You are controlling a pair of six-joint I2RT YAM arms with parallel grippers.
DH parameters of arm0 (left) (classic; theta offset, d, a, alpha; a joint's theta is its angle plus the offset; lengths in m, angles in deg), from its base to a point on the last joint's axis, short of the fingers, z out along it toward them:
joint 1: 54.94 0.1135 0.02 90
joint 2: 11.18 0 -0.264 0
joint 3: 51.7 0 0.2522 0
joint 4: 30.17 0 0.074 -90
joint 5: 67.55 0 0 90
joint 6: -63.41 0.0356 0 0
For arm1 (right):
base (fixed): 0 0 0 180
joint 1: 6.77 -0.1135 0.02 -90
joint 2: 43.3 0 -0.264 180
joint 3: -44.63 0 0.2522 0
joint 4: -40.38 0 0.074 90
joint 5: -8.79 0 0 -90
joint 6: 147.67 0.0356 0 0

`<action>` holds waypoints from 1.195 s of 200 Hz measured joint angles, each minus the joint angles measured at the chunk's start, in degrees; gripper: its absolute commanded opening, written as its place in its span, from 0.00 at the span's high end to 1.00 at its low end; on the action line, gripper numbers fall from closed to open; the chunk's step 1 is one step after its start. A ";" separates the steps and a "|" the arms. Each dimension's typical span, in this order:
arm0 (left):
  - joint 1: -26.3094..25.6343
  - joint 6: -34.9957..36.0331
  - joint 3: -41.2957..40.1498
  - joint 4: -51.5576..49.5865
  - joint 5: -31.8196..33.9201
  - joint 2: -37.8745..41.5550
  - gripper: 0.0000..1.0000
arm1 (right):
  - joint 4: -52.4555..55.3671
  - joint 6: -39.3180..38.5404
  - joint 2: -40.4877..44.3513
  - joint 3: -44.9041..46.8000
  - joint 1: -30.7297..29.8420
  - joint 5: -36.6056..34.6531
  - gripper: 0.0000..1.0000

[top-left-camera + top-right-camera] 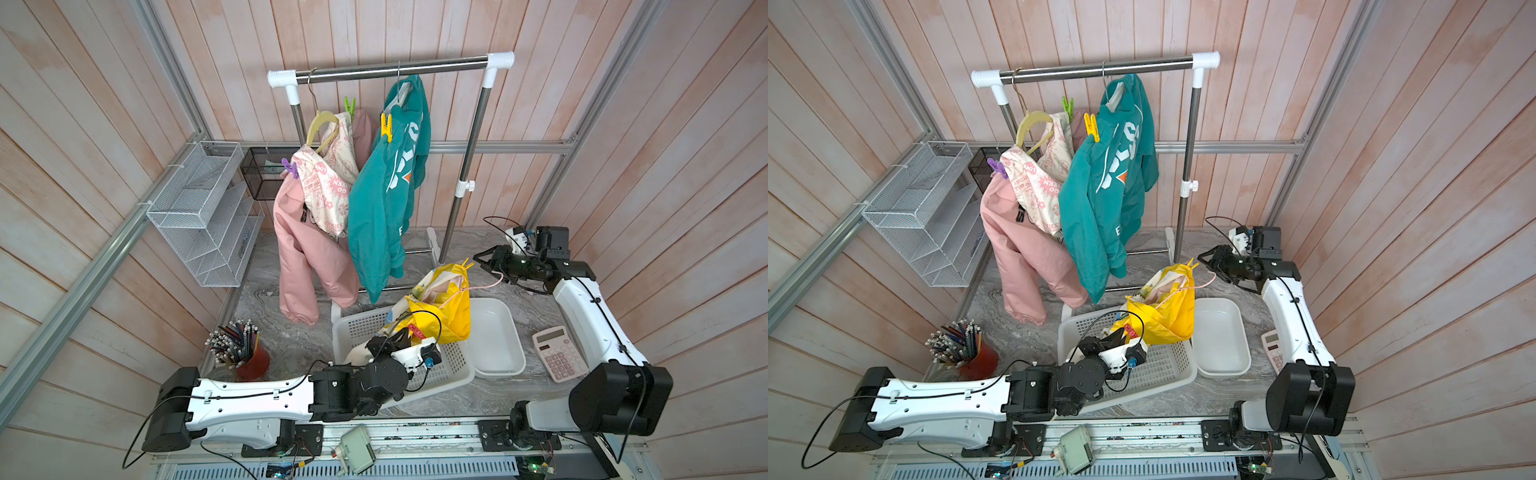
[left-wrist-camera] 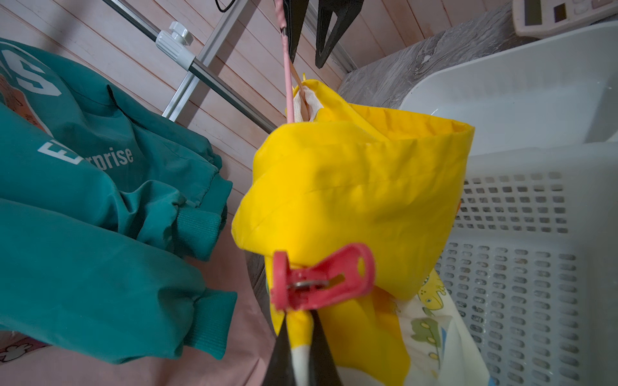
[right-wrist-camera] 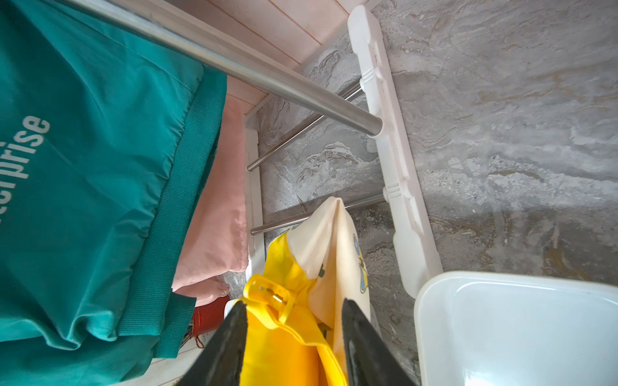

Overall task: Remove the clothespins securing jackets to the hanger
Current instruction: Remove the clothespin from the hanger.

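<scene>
Both hands work at the yellow jacket (image 1: 449,316), which stands up out of the white basket (image 1: 453,370) at lower centre of both top views.

In the left wrist view the left hand (image 2: 297,312) has its tips together at the handle end of the red clothespin (image 2: 321,280), which bites the jacket's edge at lower centre. Whether it pinches clip or cloth I cannot tell. In the right wrist view the right hand (image 3: 293,302) stands apart, astride the jacket's top end, with one finger just short of a yellow clothespin (image 3: 269,295). At upper centre in a top view, the pink jacket (image 1: 303,257) and teal jacket (image 1: 386,199) hang from the rail (image 1: 390,68). They carry a green clothespin (image 1: 350,106), a purple clothespin (image 1: 291,168) and a second yellow clothespin (image 1: 386,129).
</scene>
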 measured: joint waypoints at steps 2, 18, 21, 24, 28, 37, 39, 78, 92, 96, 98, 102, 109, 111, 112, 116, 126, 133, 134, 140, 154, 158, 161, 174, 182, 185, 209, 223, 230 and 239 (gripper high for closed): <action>0.00 0.09 -0.07 0.09 0.02 -0.02 1.00 | 0.00 0.07 0.00 0.00 0.02 0.15 0.51; -0.28 1.60 -0.94 1.29 0.24 -0.04 1.00 | -0.09 0.66 0.00 0.00 0.09 1.38 0.51; -0.37 1.79 -1.09 1.44 0.31 -0.04 1.00 | -0.11 0.66 0.00 0.02 0.11 1.55 0.51; -0.39 2.10 -1.29 1.62 0.35 -0.04 1.00 | -0.13 0.74 0.00 0.02 0.09 1.70 0.51; -0.42 2.45 -1.49 1.84 0.39 -0.04 1.00 | -0.15 0.90 0.00 0.00 0.11 1.95 0.50; -0.57 3.21 -1.88 2.08 0.44 -0.07 1.00 | -0.17 1.05 -0.04 0.02 0.09 2.32 0.50; -0.61 3.45 -1.95 2.16 0.44 -0.07 1.00 | -0.17 1.07 -0.04 0.00 0.09 2.40 0.49; -0.92 6.16 -2.84 3.56 0.42 0.00 1.00 | 0.55 -0.07 -0.48 0.00 0.09 3.15 0.49; -1.03 7.02 -2.95 4.13 0.42 0.00 1.00 | 1.68 -1.40 -1.07 -0.02 -0.07 2.82 0.49; -1.01 7.21 -2.97 4.22 0.42 0.00 1.00 | 2.03 -1.79 -1.27 -0.07 -0.15 2.58 0.49; -1.03 7.32 -2.99 4.26 0.42 0.00 1.00 | 2.23 -1.99 -1.36 -0.09 -0.17 2.47 0.49; -1.01 7.61 -3.08 4.44 0.42 0.00 1.00 | 2.62 -2.38 -1.57 -0.13 -0.28 2.27 0.49; -1.01 7.89 -3.28 4.68 0.42 0.00 1.00 | 3.34 -3.08 -1.92 -0.31 -0.42 1.97 0.49; -1.01 7.98 -3.30 4.76 0.44 0.00 1.00 | 3.56 -3.30 -2.05 -0.37 -0.44 1.88 0.49; -1.01 8.00 -3.32 4.79 0.44 0.00 1.00 | 3.74 -3.45 -2.12 -0.42 -0.46 1.84 0.49; -1.03 8.20 -3.43 4.90 0.44 0.00 1.00 | 4.07 -3.80 -2.27 -0.52 -0.50 1.70 0.49; -1.03 8.55 -3.56 5.07 0.42 0.00 1.00 | 4.94 -4.76 -2.62 -0.85 -0.66 1.16 0.50; -1.03 8.70 -3.58 5.14 0.44 0.00 1.00 | 5.42 -5.25 -2.78 -1.07 -0.70 0.76 0.50; -1.03 8.74 -3.58 5.18 0.44 0.00 1.00 | 5.44 -5.27 -2.78 -1.09 -0.72 0.74 0.50; -1.07 8.87 -3.61 5.31 0.44 0.00 1.00 | 5.79 -5.70 -2.86 -1.31 -0.74 0.46 0.51; -1.14 9.11 -3.61 5.46 0.44 0.00 1.00 | 6.47 -6.43 -3.06 -1.99 -0.76 -0.13 0.51; -1.16 9.11 -3.61 5.46 0.44 0.00 1.00 | 6.54 -6.51 -3.06 -2.16 -0.76 -0.20 0.51; -1.18 9.14 -3.61 5.46 0.44 0.00 1.00 | 6.56 -6.62 -3.08 -2.32 -0.76 -0.35 0.51; -1.31 9.27 -3.63 5.46 0.46 0.00 1.00 | 6.73 -6.99 -3.15 -2.86 -0.76 -0.70 0.51; -1.42 9.31 -3.67 5.46 0.46 0.00 1.00 | 6.75 -7.21 -3.17 -3.10 -0.76 -0.94 0.51; -1.49 9.29 -3.69 5.46 0.46 0.00 1.00 | 6.80 -7.34 -3.17 -3.15 -0.76 -0.98 0.51; -1.79 9.31 -3.72 5.46 0.50 0.00 1.00 | 6.97 -7.74 -3.43 -3.39 -0.76 -1.18 0.51; -1.88 9.31 -3.76 5.46 0.74 0.00 1.00 | 6.97 -7.76 -3.74 -3.39 -0.85 -1.18 0.51; -1.90 9.33 -3.82 5.51 0.90 0.00 1.00 | 6.97 -7.76 -3.91 -3.39 -0.87 -1.20 0.51; -1.90 9.35 -3.96 5.53 1.07 0.00 1.00 | 6.97 -7.76 -4.04 -3.39 -0.96 -1.25 0.52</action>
